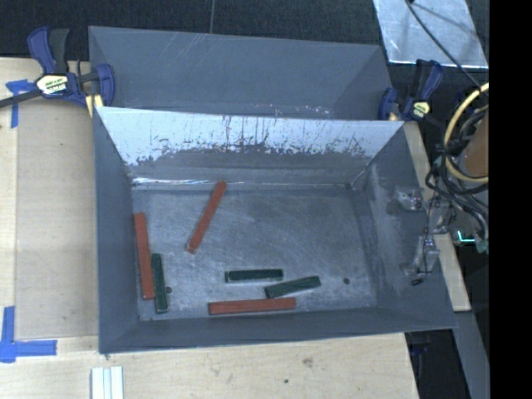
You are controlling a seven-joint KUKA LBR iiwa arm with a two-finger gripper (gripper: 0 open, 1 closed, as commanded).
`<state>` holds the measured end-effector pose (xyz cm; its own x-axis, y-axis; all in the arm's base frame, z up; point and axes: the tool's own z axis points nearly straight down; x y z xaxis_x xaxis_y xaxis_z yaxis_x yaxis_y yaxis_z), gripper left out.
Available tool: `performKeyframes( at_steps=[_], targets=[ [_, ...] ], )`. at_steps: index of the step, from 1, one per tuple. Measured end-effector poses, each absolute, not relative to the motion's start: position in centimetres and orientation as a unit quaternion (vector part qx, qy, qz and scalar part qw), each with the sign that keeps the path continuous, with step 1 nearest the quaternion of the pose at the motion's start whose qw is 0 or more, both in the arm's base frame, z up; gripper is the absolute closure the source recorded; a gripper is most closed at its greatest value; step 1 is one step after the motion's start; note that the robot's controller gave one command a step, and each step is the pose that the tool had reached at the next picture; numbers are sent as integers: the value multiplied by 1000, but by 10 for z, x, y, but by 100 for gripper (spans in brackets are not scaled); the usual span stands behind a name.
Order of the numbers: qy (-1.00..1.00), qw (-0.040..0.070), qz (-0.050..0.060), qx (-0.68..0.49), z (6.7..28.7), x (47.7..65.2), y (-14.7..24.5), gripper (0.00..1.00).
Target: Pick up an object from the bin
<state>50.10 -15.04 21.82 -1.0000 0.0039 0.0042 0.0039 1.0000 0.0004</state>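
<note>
The claw hangs over the sloping right wall of the bin, up near the rim and not above the floor; that reads as a parked or approach position, clear of the contents so the whole floor can be seen; whether it is released or clenched I cannot tell, and no bar shows at it.

Six flat bars lie loose on the bin's floor, all well apart from the claw. Against the bin's left wall a red-brown bar lies lengthwise, with a dark green bar just beside it; both sit close to the wall, so closing round them looks awkward. Towards the bin's back wall a second red-brown bar lies slantwise with bare floor around it; I judge it the easiest pick. Near the bin's front wall lie a level green bar, a tilted green bar and a long red-brown bar close together; the tilted green one is nearest the bin's right wall and so nearest the claw. No pick has begun.
</note>
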Motion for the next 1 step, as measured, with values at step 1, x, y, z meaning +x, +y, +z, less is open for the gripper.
performKeyframes(
  at_steps=[1],
  targets=[
    [-999, 3, -2, 41, 89, 489, -81, 0]
  ],
)
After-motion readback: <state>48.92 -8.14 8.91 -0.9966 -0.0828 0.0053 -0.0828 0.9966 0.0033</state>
